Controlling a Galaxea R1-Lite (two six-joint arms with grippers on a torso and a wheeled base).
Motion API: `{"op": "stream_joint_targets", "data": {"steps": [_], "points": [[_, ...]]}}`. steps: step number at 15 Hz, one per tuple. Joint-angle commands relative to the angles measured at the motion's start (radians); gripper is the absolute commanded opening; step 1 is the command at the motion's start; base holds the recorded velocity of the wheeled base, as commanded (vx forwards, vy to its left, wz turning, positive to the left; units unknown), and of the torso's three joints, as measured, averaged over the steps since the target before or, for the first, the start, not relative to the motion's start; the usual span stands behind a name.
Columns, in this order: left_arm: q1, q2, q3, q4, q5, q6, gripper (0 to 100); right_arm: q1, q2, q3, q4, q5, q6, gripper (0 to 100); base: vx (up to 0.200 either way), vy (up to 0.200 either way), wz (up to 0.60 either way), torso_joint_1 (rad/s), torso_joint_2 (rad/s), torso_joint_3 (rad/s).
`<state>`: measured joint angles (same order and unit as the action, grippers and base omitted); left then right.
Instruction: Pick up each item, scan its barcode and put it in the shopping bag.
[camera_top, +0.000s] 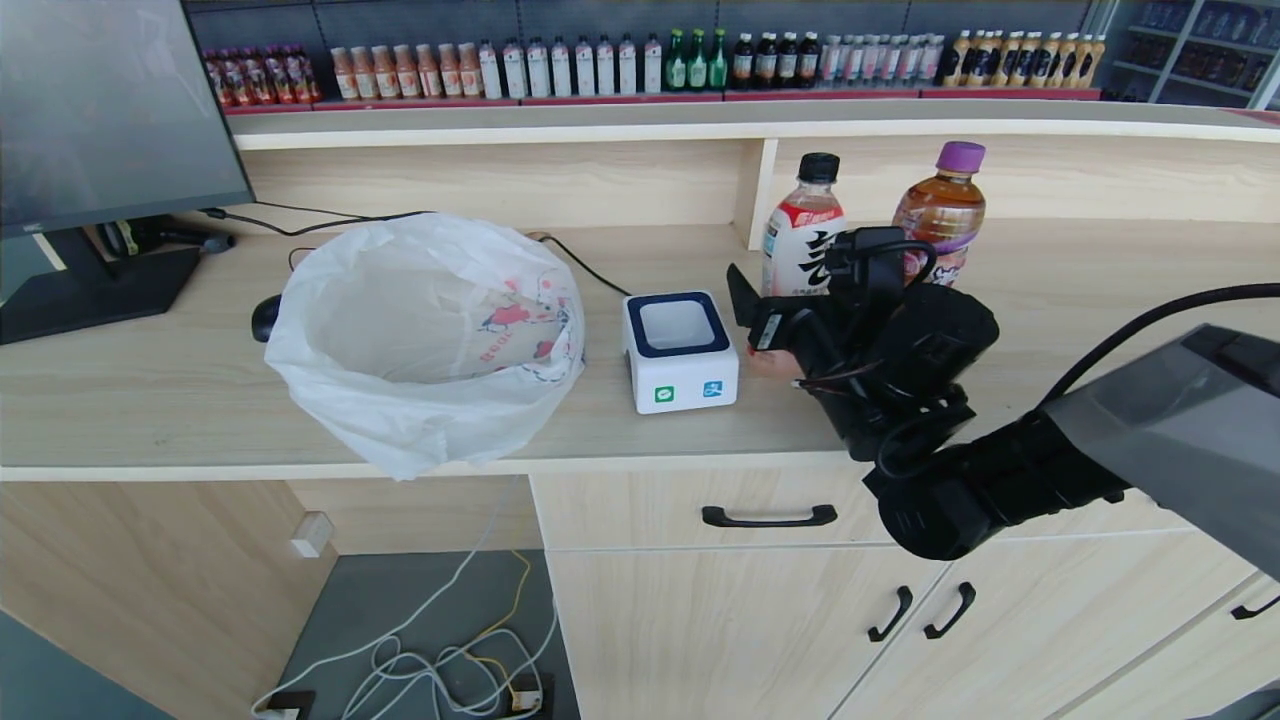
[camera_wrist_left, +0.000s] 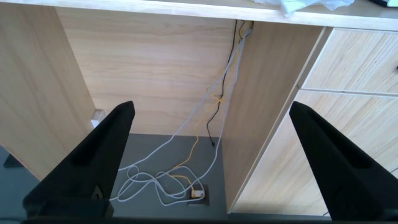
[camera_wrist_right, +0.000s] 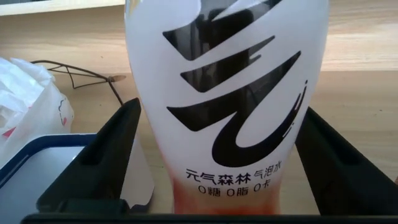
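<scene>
R gripper (camera_wrist_right: 219, 111) wide, straddling white-label bottle (camera_top: 803, 240), no clamp yet; L gripper (camera_wrist_left: 208, 155) wide too. Risk: if you close off-centre, bottle tips onto scanner (camera_top: 680, 350) or tea bottle (camera_top: 940, 215).

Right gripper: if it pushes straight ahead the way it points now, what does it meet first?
The white-labelled bottle, which already stands inside the open right gripper. It looks very close to the gripper's base, though the depth is hard to judge.

You've got big black brush-stroke characters & a small print row on the white-label bottle (camera_wrist_right: 230, 124); red lettering on the shopping bag (camera_top: 500, 330); green & blue icons on the scanner (camera_top: 680, 350) front. Shelf bottles' (camera_top: 600, 65) labels: too small to read.
</scene>
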<state>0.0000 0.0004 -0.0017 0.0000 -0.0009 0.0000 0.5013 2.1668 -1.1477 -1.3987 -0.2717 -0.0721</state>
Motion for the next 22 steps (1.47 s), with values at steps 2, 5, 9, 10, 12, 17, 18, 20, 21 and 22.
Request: {"op": "stream_joint_targets", "data": {"steps": [2, 5, 9, 10, 12, 17, 18, 20, 21, 22], "points": [[0.000, 0.000, 0.000, 0.000, -0.001, 0.000, 100, 0.000, 0.010, -0.009, -0.002, -0.001, 0.000, 0, 0.000, 0.000, 0.00, 0.000, 0.00, 0.000], [0.000, 0.000, 0.000, 0.000, -0.001, 0.000, 100, 0.000, 0.010, -0.014, -0.003, 0.000, 0.000, 0, 0.000, 0.000, 0.00, 0.000, 0.00, 0.000], [0.000, 0.000, 0.000, 0.000, 0.001, 0.000, 100, 0.002, 0.002, -0.035, -0.005, 0.000, 0.002, 0, 0.000, 0.000, 0.00, 0.000, 0.00, 0.000], [0.000, 0.000, 0.000, 0.000, -0.001, 0.000, 100, 0.003, -0.002, -0.041, -0.005, 0.000, 0.002, 0, 0.000, 0.000, 0.00, 0.000, 0.00, 0.000], [0.000, 0.000, 0.000, 0.000, -0.001, 0.000, 100, 0.003, -0.021, -0.037, -0.005, 0.000, 0.003, 0, 0.000, 0.000, 0.00, 0.000, 0.00, 0.000], [0.000, 0.000, 0.002, 0.000, -0.001, 0.000, 100, 0.005, -0.102, 0.019, -0.006, 0.006, 0.005, 0, 0.000, 0.000, 0.00, 0.000, 0.00, 0.000], [0.000, 0.000, 0.000, 0.000, -0.001, 0.000, 100, 0.005, -0.117, 0.025, -0.006, 0.016, 0.005, 0, 0.000, 0.000, 0.00, 0.000, 0.00, 0.000], [0.000, 0.000, 0.000, 0.000, -0.001, 0.000, 100, 0.005, -0.186, 0.065, -0.006, 0.025, 0.005, 0, 0.000, 0.000, 0.00, 0.000, 0.00, 0.000], [0.000, 0.000, 0.000, 0.000, -0.001, 0.000, 100, 0.005, -0.226, 0.088, -0.005, 0.026, 0.006, 0, 0.000, 0.000, 0.00, 0.000, 0.00, 0.000], [0.000, 0.000, 0.000, 0.000, -0.001, 0.000, 100, 0.013, -0.266, 0.105, -0.002, 0.026, 0.006, 0, 0.000, 0.000, 0.00, 0.000, 0.00, 0.000]]}}
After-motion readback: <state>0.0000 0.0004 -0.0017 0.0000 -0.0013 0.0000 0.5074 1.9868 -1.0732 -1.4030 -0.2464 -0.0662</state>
